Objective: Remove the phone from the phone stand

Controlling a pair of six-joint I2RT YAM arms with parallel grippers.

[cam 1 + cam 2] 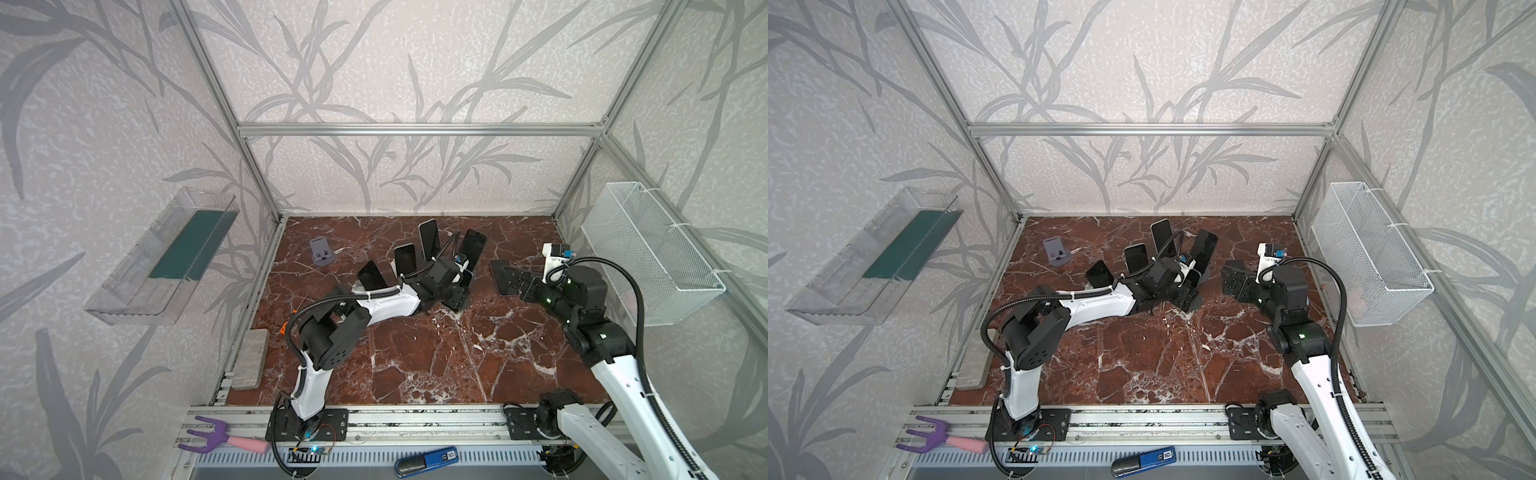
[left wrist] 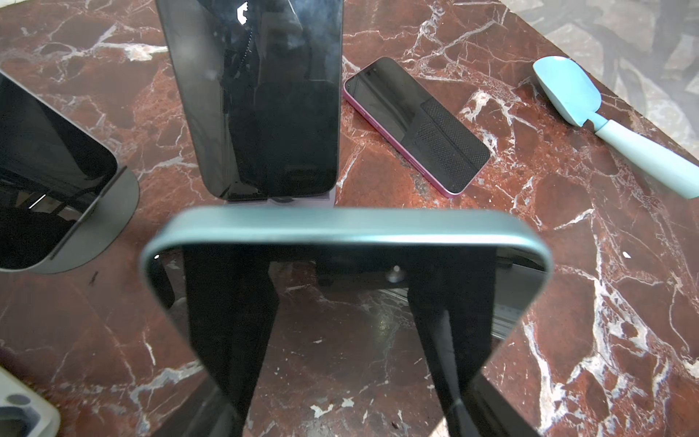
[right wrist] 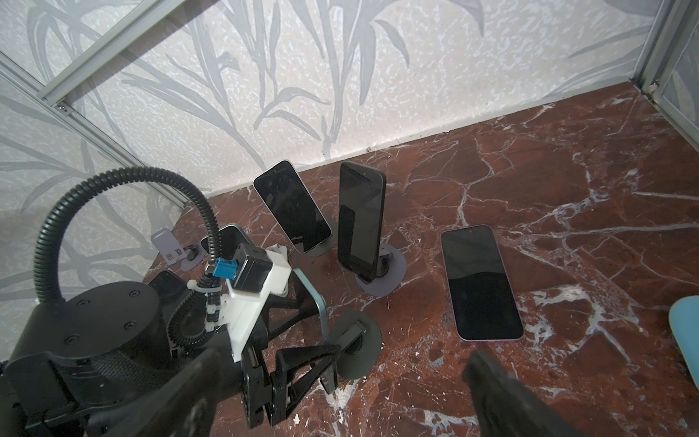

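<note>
The teal-edged, glossy black glass phone (image 2: pixel 340 227) is leaning in its round black stand (image 3: pixel 365 340), mid-way across the red marble tabletop (image 2: pixel 605 321). Being stiff, slick-faced and breakable, it is probably calling for a hold on its long metal edges. The left gripper (image 3: pixel 314 325) is straddling it; whether the fingers are touching it, I cannot tell. The right gripper (image 1: pixel 517 284) is hovering spread and empty near a flat-lying pink-rimmed phone (image 3: pixel 480 280).
</note>
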